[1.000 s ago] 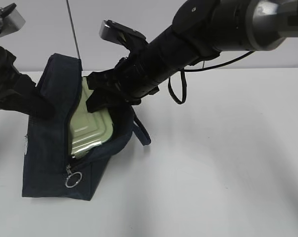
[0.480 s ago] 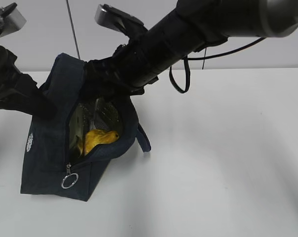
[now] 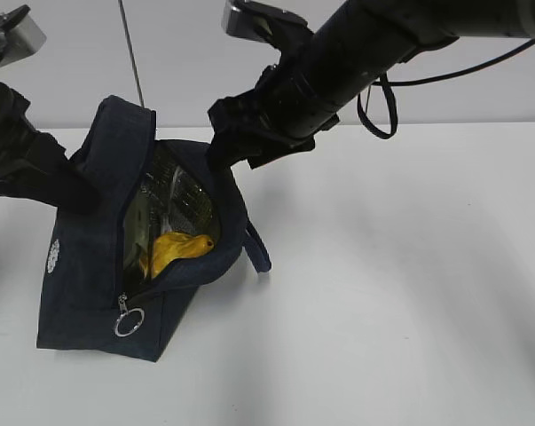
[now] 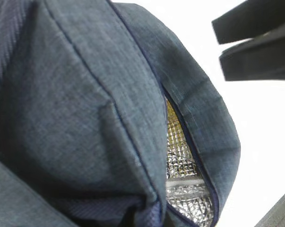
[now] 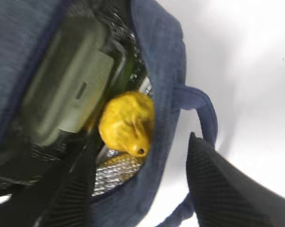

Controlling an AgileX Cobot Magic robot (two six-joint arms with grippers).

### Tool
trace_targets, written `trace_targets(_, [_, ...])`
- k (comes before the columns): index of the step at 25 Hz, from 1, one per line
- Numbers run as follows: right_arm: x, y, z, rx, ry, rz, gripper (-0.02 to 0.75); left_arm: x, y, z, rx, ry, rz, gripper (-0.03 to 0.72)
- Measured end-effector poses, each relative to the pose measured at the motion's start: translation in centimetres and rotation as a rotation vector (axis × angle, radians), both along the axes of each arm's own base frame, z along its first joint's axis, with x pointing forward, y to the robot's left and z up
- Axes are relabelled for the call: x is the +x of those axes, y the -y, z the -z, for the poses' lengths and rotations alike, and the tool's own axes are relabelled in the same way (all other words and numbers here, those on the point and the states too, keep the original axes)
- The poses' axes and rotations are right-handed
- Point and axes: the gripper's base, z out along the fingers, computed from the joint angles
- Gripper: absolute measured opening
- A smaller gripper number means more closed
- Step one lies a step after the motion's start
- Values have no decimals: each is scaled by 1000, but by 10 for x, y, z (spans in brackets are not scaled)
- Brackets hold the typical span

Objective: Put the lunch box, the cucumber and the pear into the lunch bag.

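White worktop (image 3: 409, 293): fills the lower and right parts of the exterior view and carries the bag at the lower left of the frame.

Boxy dark navy fabric lunch bag (image 3: 85, 275): stands at the left of the exterior view with its black zipper undone, so that the mouth gapes and the crinkled silver foil lining (image 4: 185, 175) shows. A silver ring pull (image 3: 128, 323) hangs at the lower end of the zipper, and a navy looped handle (image 3: 258, 248) lies on the worktop at the bag's right side.

Right arm: a black arm entering from the upper right of the exterior view. Its right end effector (image 3: 236, 138) hangs just above the bag's upper right edge; in the right wrist view the two black fingers (image 5: 227, 194) are spread apart with nothing between them.

Left arm: a black arm at the far left of the exterior view. Its left end effector (image 3: 59, 182) presses against the bag's upper left flap; whether it is clamped on the fabric cannot be told.

Pale sage-green lidded lunch box (image 5: 69, 94): inside the bag, against the foil lining.

Small yellow lumpy pear (image 5: 127, 124): inside the bag, just beside the lunch box, at the centre of the right wrist view.
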Motion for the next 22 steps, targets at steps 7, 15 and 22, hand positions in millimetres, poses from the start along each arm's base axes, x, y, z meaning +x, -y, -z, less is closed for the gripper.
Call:
trace_targets(7, [9, -2, 28, -39, -53, 18, 438, 0, 0, 0, 0, -1, 1, 13])
trace_targets(15, [16, -8, 46, -7, -73, 33, 62, 1, 0, 2, 0, -7, 0, 12])
trace_targets(22, [5, 5, 40, -90, -83, 76, 10, 10, 3, 12, -9, -43, -5, 12])
